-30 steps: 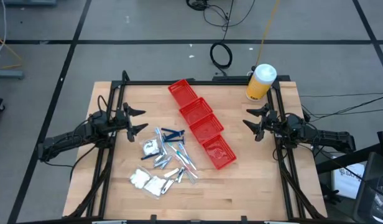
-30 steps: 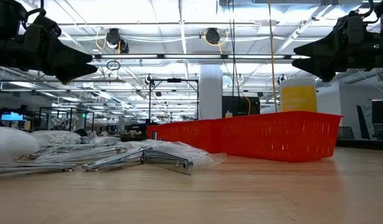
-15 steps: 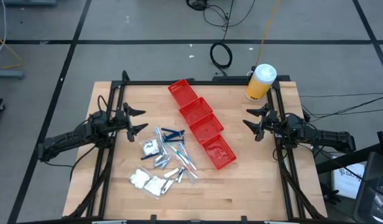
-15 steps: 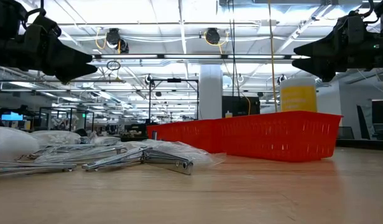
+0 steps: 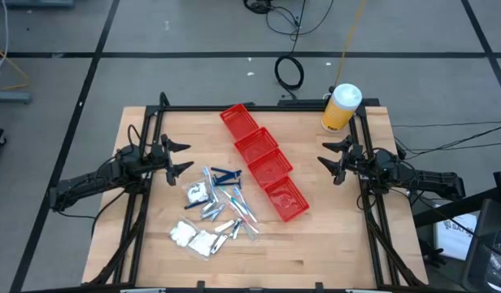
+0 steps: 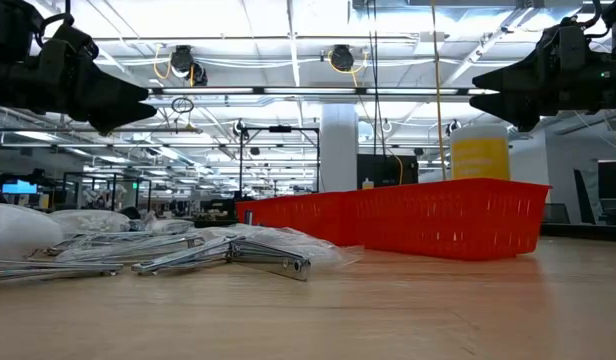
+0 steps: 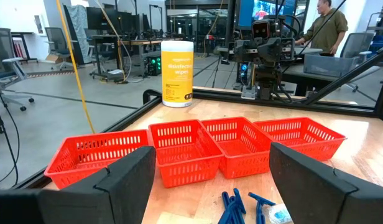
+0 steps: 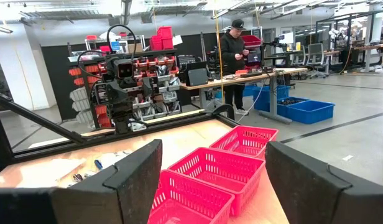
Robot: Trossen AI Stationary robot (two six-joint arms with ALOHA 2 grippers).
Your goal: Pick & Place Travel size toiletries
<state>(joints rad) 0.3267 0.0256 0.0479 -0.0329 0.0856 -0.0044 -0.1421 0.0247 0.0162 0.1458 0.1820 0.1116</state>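
Note:
The travel size toiletries lie in a loose pile on the wooden table, left of the bins: white soft packets, dark blue pieces, clear-wrapped sticks and silvery pieces. My left gripper hovers open above the table's left side, just left of the pile. My right gripper hovers open at the right side, beyond the bins. In the left wrist view the dark blue pieces show between the fingers, farther off.
A slanting row of red plastic bins runs from the far middle toward the near right. A tall yellow bottle with a white cap stands at the far right corner. Black frame rails border both sides. A person stands beyond the table.

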